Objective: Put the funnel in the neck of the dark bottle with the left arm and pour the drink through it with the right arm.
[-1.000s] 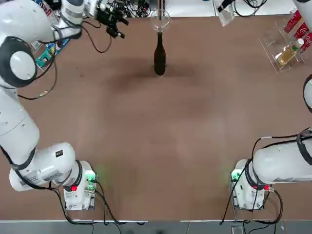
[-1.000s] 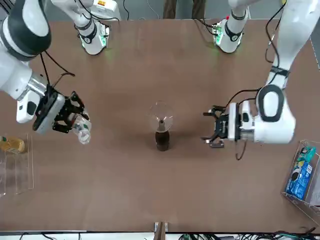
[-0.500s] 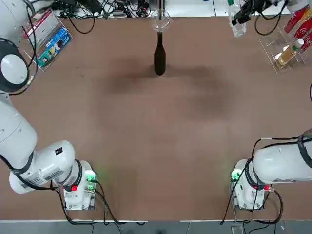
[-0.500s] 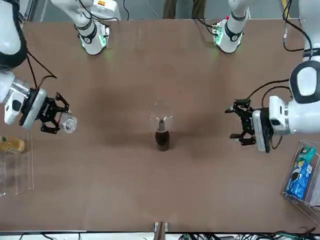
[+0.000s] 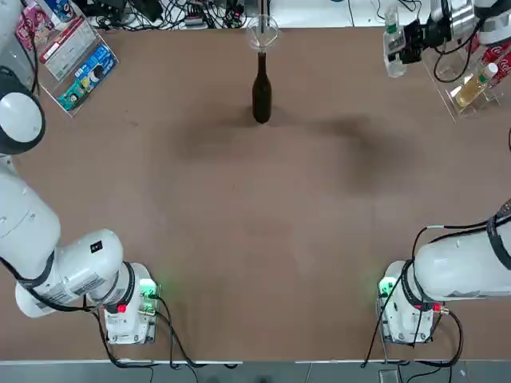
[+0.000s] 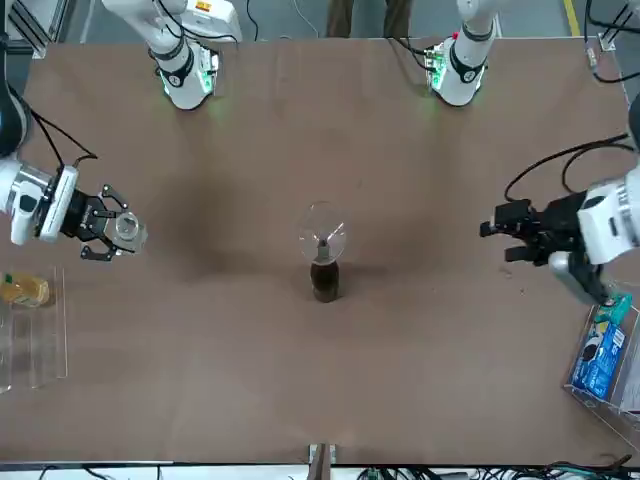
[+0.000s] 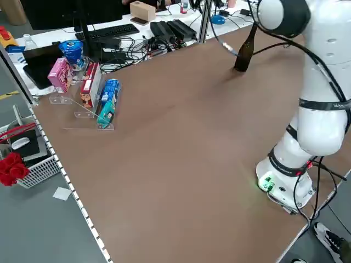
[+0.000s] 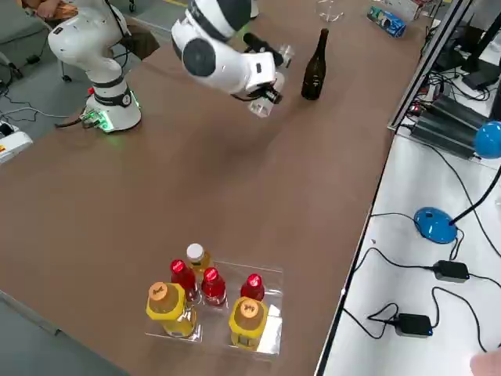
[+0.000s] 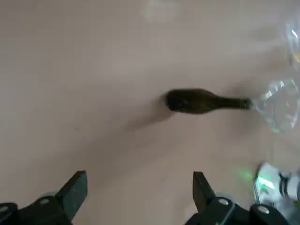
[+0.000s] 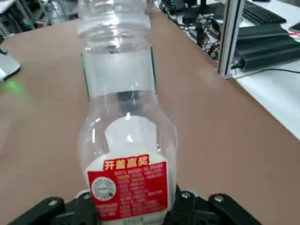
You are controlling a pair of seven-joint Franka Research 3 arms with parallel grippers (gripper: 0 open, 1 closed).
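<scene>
Brown table (image 5: 263, 239): dark bottle (image 5: 261, 92) stands upright near far edge, mid-width. Clear rack (image 5: 463, 80) w/ drink bottles sits at far right corner; clear tray (image 5: 76, 68) w/ snack packs at far left corner. Both arm bases bolted on near edge.

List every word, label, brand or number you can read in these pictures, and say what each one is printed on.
"开盖赢奖": yellow characters on the red label of the clear plastic bottle held in the right gripper.
Round seal below those characters on the same label: too small to read.
Red-labelled bottles in the clear rack: lettering too small to read.
Snack boxes in the other rack: print too blurred to read.
Dark bottle: no label visible.
</scene>
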